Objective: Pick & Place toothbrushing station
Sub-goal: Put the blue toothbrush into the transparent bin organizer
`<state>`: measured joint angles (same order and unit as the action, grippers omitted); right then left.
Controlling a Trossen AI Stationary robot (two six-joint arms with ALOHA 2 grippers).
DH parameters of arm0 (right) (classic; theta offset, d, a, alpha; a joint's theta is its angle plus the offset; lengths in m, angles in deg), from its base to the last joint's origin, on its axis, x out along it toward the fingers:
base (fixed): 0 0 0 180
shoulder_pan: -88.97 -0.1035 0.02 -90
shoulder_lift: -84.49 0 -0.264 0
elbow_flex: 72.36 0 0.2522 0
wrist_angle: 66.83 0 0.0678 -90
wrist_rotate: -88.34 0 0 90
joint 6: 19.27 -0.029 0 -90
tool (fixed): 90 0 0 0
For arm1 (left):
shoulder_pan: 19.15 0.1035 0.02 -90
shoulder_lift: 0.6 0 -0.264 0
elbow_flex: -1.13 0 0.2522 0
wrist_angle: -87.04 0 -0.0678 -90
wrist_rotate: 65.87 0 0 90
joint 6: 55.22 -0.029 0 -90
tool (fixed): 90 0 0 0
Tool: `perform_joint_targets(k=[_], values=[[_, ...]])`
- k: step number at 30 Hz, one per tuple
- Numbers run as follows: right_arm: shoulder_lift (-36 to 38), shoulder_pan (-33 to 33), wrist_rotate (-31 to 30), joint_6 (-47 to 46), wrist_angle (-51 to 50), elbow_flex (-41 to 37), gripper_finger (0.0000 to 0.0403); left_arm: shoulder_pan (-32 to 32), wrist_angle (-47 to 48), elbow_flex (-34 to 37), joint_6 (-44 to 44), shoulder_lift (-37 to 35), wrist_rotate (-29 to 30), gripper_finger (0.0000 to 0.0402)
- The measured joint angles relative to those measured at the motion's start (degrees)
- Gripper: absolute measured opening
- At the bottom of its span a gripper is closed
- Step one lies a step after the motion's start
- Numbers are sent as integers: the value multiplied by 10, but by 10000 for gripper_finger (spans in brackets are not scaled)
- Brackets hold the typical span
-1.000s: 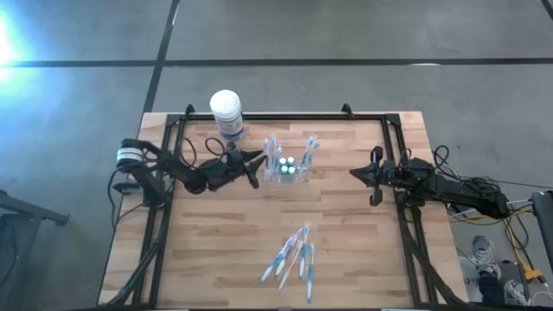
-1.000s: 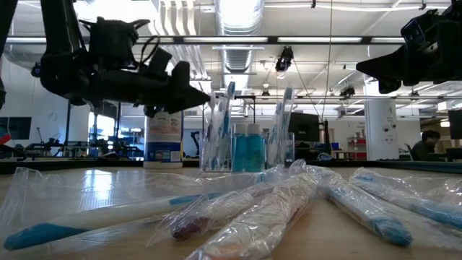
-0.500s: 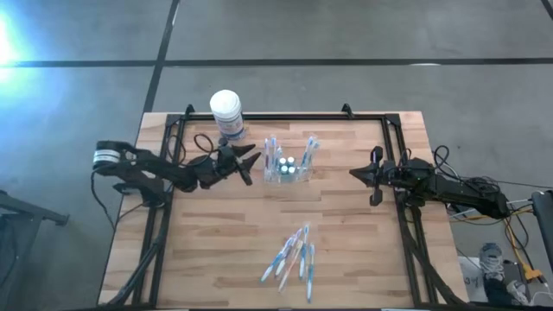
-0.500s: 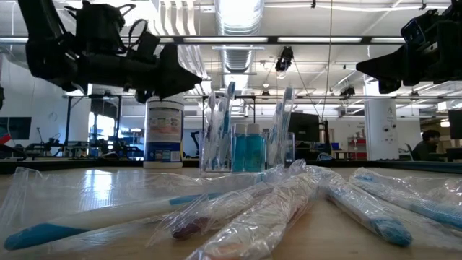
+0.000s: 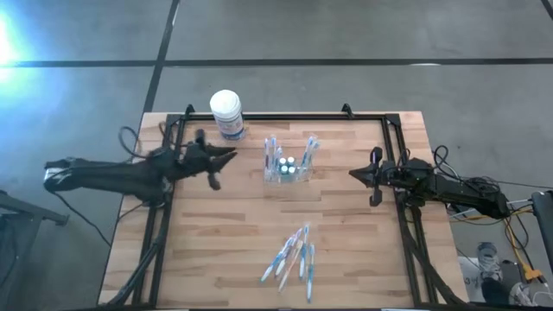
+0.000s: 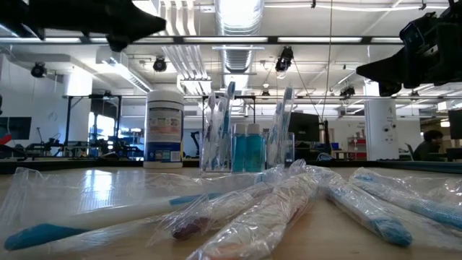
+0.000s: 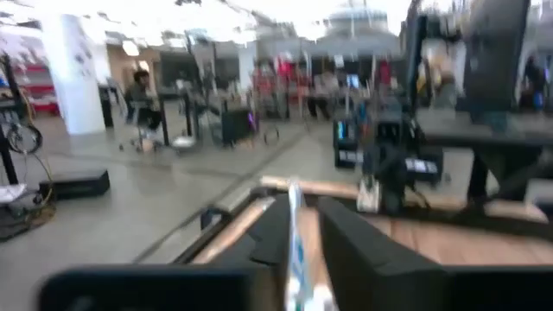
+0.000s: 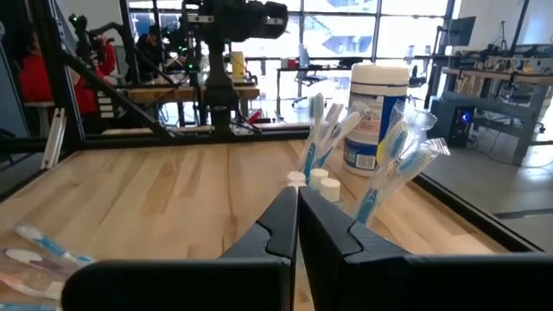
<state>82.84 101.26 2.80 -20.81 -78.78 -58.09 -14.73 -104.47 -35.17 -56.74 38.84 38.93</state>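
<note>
The toothbrushing station (image 5: 286,168) stood upright on the counter (image 5: 346,250) just above center, holding wrapped brushes and four small bottles, with the white tub (image 5: 228,114) at its 10 o'clock near the far edge. Left end effector (image 5: 226,157) moved at the station's 9 o'clock, well apart from it and nothing visibly held; its jaws were slightly open; motion blur, so I could not tell whether they were opening, closing or still. Right end effector (image 5: 357,173) waited at the station's 3 o'clock, fingers together, empty. Loose wrapped toothbrushes (image 5: 292,262) lay at 6 o'clock. Judged step: station set down, or reach not committed; unclear which. Next move likely needs the left arm drawn back to rest, jaws shut, avoiding the tub.
</note>
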Motion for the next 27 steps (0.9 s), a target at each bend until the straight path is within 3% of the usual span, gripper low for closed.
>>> perform_joint_targets(k=[3,8,11,15,27], values=[[0,0,0,-2,1,0,8,0,185,-45,-7,-77,-32,11],[0,0,0,-4,3,0,8,-3,325,-84,11,-115,-42,4],[0,0,0,-4,5,0,8,-10,322,-86,-7,-121,-86,4],[0,0,0,-4,5,0,8,-21,241,-55,-53,-142,-165,3],[0,0,0,-4,1,0,8,-20,234,-30,-64,-246,-169,1]])
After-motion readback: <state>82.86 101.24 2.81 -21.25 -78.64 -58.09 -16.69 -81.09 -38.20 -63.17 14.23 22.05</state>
